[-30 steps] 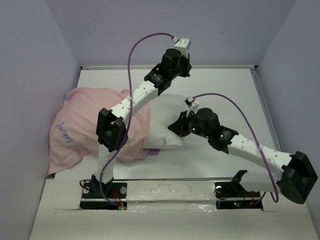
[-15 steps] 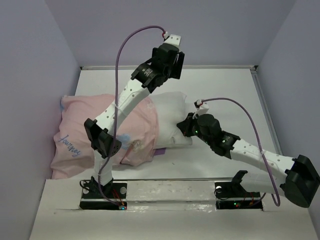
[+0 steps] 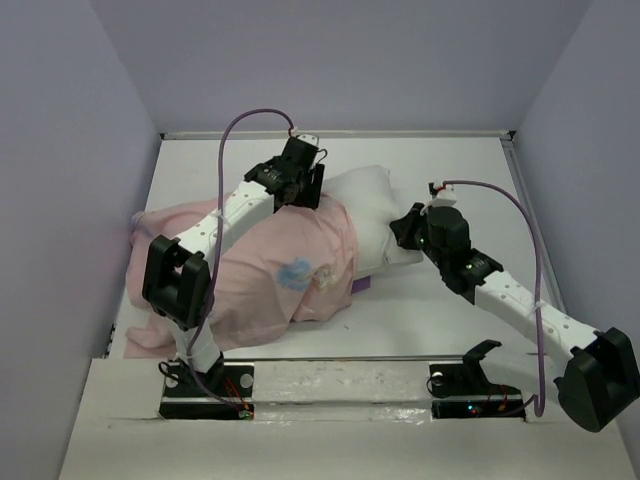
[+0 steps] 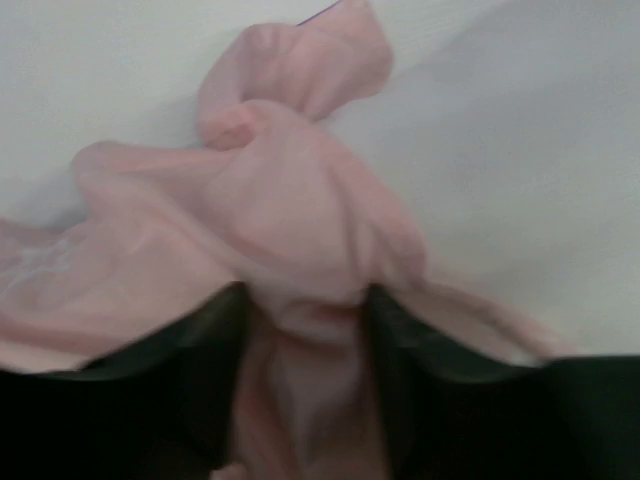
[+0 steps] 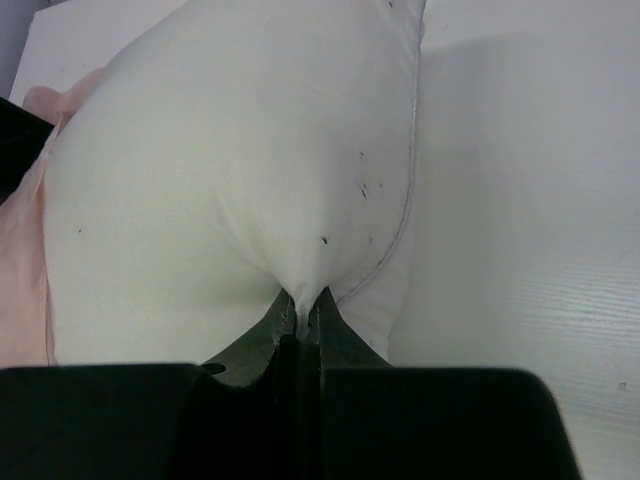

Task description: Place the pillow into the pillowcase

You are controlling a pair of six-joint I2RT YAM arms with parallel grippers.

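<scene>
The pale pink pillowcase [image 3: 270,260] lies bulging across the left and middle of the table, drawn over most of the white pillow [image 3: 378,200]. The pillow's right end sticks out of it. My left gripper [image 3: 303,188] is down at the pillowcase's far edge. In the left wrist view its jaws stand apart, with bunched pink pillowcase [image 4: 280,200] lying loosely between the left gripper's [image 4: 305,300] fingers. My right gripper [image 3: 403,228] is shut on a pinch of the pillow's [image 5: 230,170] right end; in the right wrist view the right gripper's [image 5: 300,300] fingers meet on the white cloth.
A purple strip of the case's other side [image 3: 362,285] peeks out under the pillow's near edge. The white table [image 3: 450,320] has a raised rim on the right [image 3: 527,210] and lavender walls on three sides. A metal rail [image 3: 340,365] runs along the near edge.
My left arm has come down from high above to the pillowcase's far edge, and its jaws have opened. The pillowcase now reaches further right over the pillow. My right gripper moved right, still pinching the pillow.
</scene>
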